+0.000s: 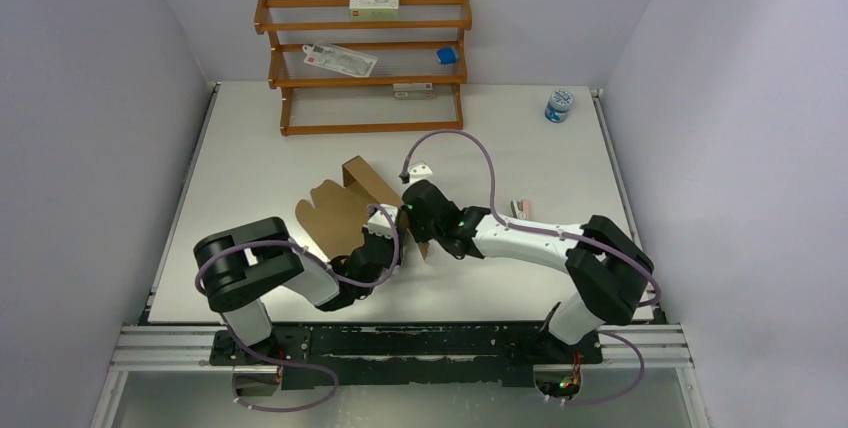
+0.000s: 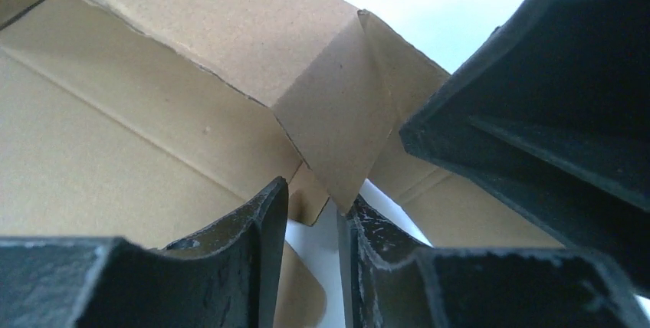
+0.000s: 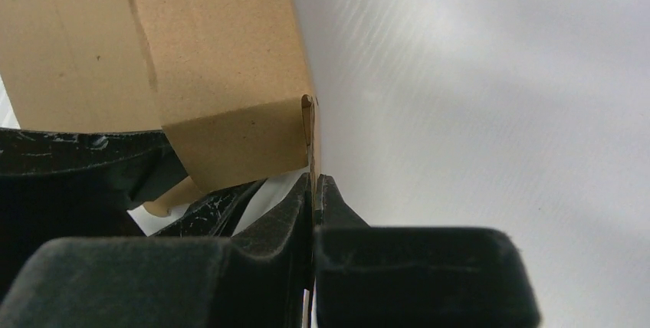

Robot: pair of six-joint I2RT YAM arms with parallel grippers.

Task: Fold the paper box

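Note:
The paper box (image 1: 335, 213) is plain brown cardboard, partly erected at the table's middle, with flaps standing up. In the left wrist view its panels (image 2: 153, 113) fill the frame. My left gripper (image 2: 314, 198) is open by a narrow gap, and a folded flap's corner (image 2: 337, 159) dips to the mouth of that gap and touches the right finger (image 2: 368, 228). From above, the left gripper (image 1: 385, 233) sits at the box's near right corner. My right gripper (image 3: 314, 184) is shut on the thin edge of a box wall (image 3: 222, 52). It meets the box from the right (image 1: 418, 233).
A wooden shelf rack (image 1: 365, 63) with printed cartons stands at the back. A blue-and-white jar (image 1: 559, 105) sits at the back right. A small pink-and-white item (image 1: 521, 209) lies to the right of the grippers. Walls close in on both sides.

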